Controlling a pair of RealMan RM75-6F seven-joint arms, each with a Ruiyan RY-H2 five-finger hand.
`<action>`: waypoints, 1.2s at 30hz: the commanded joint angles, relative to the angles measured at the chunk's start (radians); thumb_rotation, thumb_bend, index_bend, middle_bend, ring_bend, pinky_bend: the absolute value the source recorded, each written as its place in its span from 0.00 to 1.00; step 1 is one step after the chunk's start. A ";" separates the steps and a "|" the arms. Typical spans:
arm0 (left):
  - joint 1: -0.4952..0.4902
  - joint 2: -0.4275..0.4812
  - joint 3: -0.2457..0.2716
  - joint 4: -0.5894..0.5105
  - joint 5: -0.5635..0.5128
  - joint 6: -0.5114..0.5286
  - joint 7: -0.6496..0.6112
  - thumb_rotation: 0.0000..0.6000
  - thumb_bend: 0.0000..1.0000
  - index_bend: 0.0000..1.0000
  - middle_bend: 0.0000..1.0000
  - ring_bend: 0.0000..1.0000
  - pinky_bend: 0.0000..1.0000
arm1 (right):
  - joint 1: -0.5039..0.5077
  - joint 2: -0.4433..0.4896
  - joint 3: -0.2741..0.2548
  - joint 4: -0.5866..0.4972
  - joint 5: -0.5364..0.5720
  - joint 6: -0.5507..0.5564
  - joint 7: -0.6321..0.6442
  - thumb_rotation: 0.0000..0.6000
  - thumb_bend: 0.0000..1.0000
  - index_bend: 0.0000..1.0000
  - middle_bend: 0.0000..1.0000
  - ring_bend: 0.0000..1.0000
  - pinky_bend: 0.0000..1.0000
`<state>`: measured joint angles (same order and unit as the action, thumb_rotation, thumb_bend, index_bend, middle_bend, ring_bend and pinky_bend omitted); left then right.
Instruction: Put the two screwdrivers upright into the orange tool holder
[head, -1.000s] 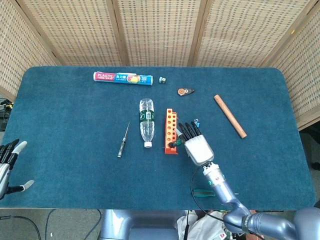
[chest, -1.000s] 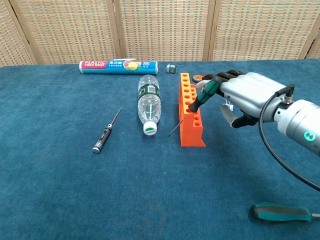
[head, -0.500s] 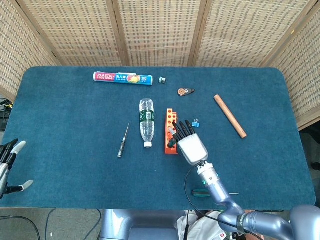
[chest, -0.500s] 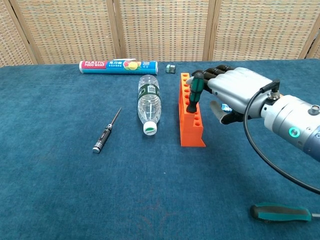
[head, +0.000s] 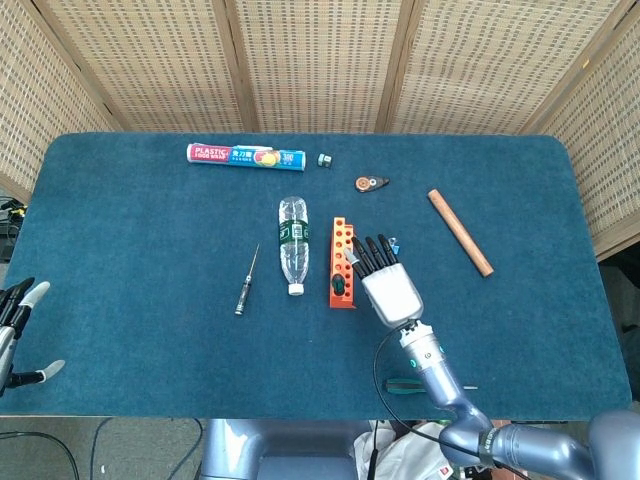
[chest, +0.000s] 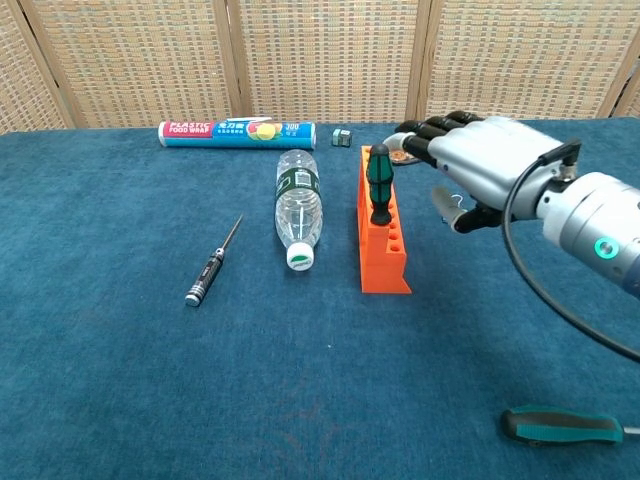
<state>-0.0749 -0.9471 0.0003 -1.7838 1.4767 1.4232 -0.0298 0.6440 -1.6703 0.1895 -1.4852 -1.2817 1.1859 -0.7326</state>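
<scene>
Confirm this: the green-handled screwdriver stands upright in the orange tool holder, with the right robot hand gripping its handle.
Not quite. In the chest view the green-handled screwdriver does stand upright in the orange tool holder, but the right robot hand is not gripping it; its fingers are clear of the handle, beside it.

Three screwdrivers — one green-handled (chest: 379, 186) standing in the holder (chest: 383, 255), one thin black (chest: 211, 266) lying left of the bottle (chest: 298, 208), one teal-handled (chest: 562, 427) at the near edge. One holder, one bottle, one roll of plastic wrap (chest: 238, 132), one wooden rod (head: 460, 231), one small orange-brown disc (head: 370, 183), one tiny dark block (chest: 342, 137) — and two hands, right (chest: 480, 170) and left (head: 18, 325).
</scene>
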 joint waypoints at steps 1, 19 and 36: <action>0.000 0.002 0.000 0.000 0.000 0.000 -0.004 1.00 0.00 0.00 0.00 0.00 0.00 | -0.026 0.045 -0.009 -0.045 -0.005 0.023 0.023 1.00 0.29 0.05 0.00 0.00 0.00; 0.010 0.005 0.018 -0.014 0.042 0.015 0.016 1.00 0.00 0.00 0.00 0.00 0.00 | -0.193 0.439 -0.182 -0.457 0.069 -0.184 0.481 1.00 0.02 0.29 0.00 0.00 0.00; 0.007 -0.001 0.017 -0.016 0.030 0.004 0.034 1.00 0.00 0.00 0.00 0.00 0.00 | -0.241 0.296 -0.263 -0.293 -0.048 -0.154 0.460 1.00 0.16 0.37 0.00 0.00 0.00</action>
<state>-0.0678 -0.9479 0.0176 -1.7998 1.5066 1.4277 0.0037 0.4073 -1.3632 -0.0679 -1.7898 -1.3231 1.0274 -0.2648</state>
